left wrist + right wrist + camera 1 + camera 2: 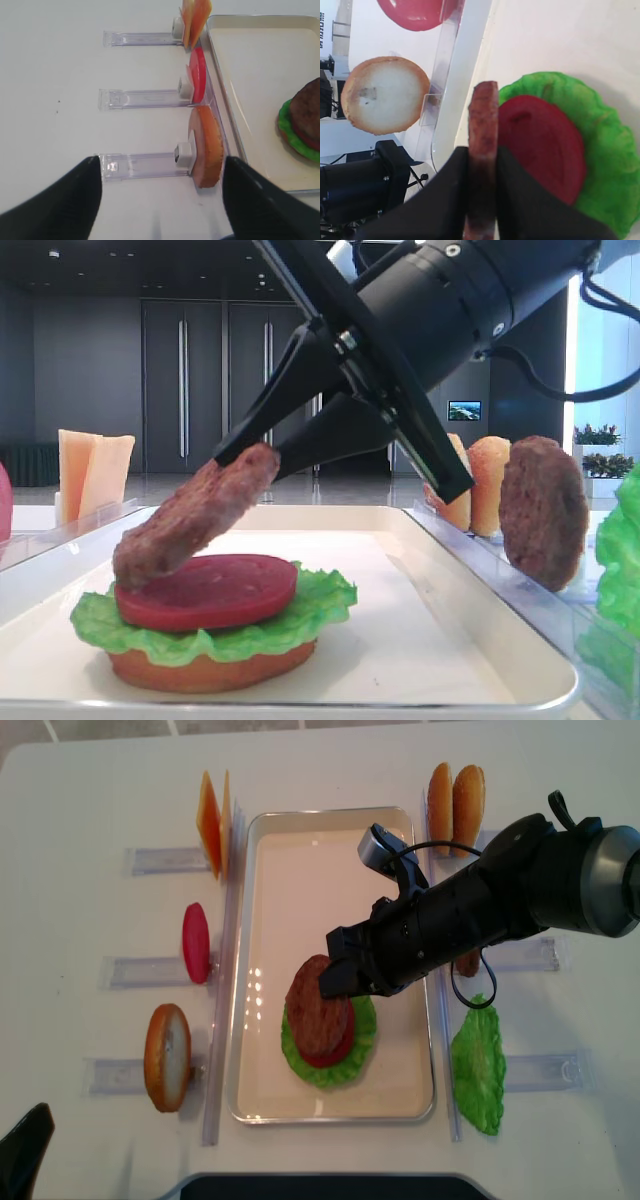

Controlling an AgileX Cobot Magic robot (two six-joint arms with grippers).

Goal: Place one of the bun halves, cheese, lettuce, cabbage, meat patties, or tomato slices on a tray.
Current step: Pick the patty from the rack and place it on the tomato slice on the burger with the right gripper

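On your tray (pixel 262 1100) a bun half (pixel 210 670) lay lowest, lettuce (pixel 362 1038) on it, a tomato slice (pixel 205 590) on that. The patty (pixel 318 1005) tilted above them, its low edge on the tomato. Left of the tray stood cheese (pixel 210 810), tomato (pixel 195 942) and bun (pixel 167 1057); right, buns (pixel 455 795) and a leaf (pixel 478 1065).

A large indoor hall or lobby used as a robot demo space: dark double doors (pixel 220 385) with long handles, recessed ceiling lights, a wall screen (pixel 464 410), potted plants (pixel 597 436), and a white bench (pixel 90 870) with clear plastic holders (pixel 142 98).
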